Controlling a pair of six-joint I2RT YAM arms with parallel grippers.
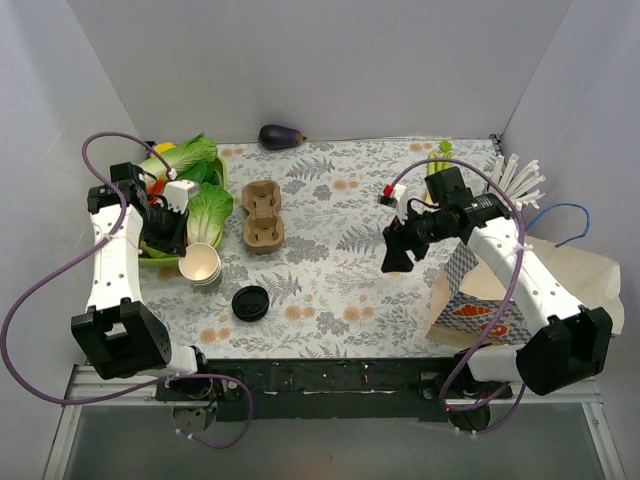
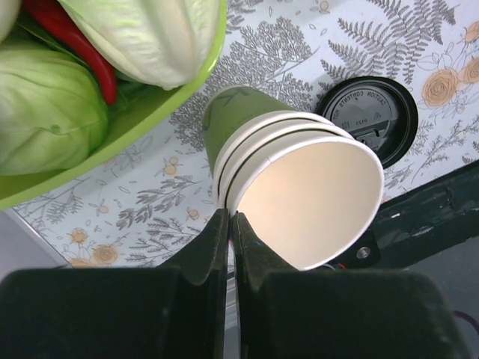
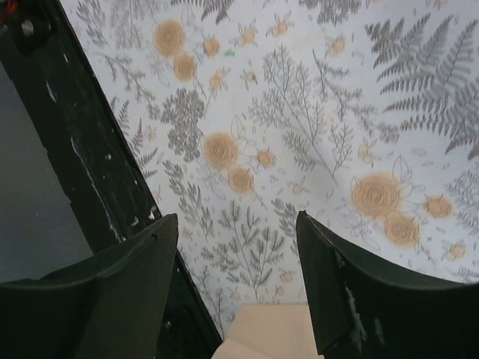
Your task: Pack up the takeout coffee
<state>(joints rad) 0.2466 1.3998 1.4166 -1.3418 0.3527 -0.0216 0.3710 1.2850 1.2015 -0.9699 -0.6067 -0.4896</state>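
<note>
Left gripper [image 2: 230, 224]: fingers pressed together, holding the rim of a stack of lidless green paper cups [image 2: 299, 187]. The stack is near a lime-green plastic bowl [image 2: 127, 131] of vegetables. Round black plastic lid [image 2: 370, 116] lies flat on the fern-print tablecloth [image 3: 299, 112], close to the stack. Right gripper [image 3: 238, 247]: fingers spread wide over bare cloth. Lidded green paper cup of coffee: cannot tell where it is in any view.

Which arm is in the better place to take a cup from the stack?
Left. The left gripper is shut on the rim of the cups, near the lid. The right gripper hangs open over bare cloth, far across the table by the bag.
</note>
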